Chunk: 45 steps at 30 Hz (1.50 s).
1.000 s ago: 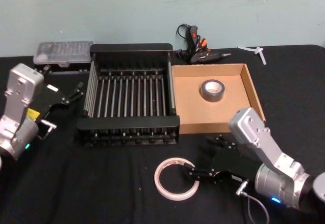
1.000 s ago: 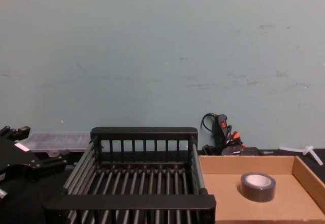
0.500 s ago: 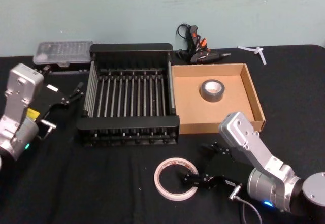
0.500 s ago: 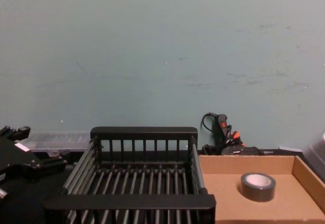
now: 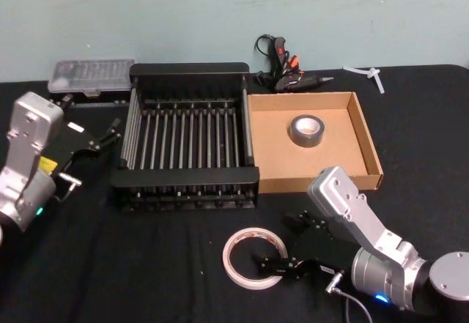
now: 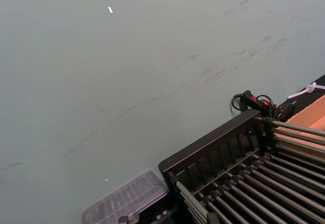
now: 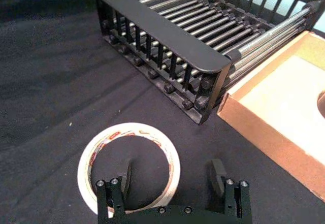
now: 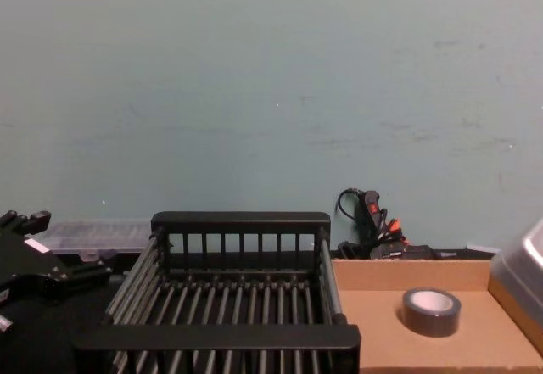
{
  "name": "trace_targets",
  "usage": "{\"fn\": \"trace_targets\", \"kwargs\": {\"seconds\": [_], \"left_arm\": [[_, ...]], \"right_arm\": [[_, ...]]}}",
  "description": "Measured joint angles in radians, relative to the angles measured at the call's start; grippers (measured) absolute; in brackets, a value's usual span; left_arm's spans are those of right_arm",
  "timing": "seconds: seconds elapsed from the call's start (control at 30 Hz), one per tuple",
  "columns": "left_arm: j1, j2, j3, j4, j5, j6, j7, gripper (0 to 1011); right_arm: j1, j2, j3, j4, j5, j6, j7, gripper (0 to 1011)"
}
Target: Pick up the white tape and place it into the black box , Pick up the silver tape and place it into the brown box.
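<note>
Right gripper [image 7: 172, 176] low over counter [image 5: 146, 264], fingers [image 7: 123, 173] spread wide: one inside the white tape [image 7: 129, 165] hole, other outside the near band. Roll lies flat, in front of black box [image 5: 187, 136]. Left gripper [image 5: 110, 134] parked, far.

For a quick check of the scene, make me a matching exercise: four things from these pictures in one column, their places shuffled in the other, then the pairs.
1. white tape
2. silver tape
3. black box
4. left gripper

A. inside the brown box
B. flat on the black cloth, one finger of the right gripper in its hole
C. beside the black box's left side
D. between the brown box and the left gripper

Pairs: 1-B, 2-A, 3-D, 4-C
</note>
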Motion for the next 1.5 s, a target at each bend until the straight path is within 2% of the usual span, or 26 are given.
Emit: {"fn": "trace_targets", "kwargs": {"seconds": [1.17,1.37,1.5], "left_arm": [[0.000,0.000,0.000,0.000,0.000,0.000,0.000,1001],[0.000,0.000,0.000,0.000,0.000,0.000,0.000,1001],[0.000,0.000,0.000,0.000,0.000,0.000,0.000,1001]], "right_arm": [[-0.007,0.001,-0.008,0.001,-0.013,0.010,0.002,998],[-0.007,0.001,-0.008,0.001,-0.012,0.010,0.002,904],[-0.007,0.001,-0.007,0.001,-0.011,0.010,0.002,761]]}}
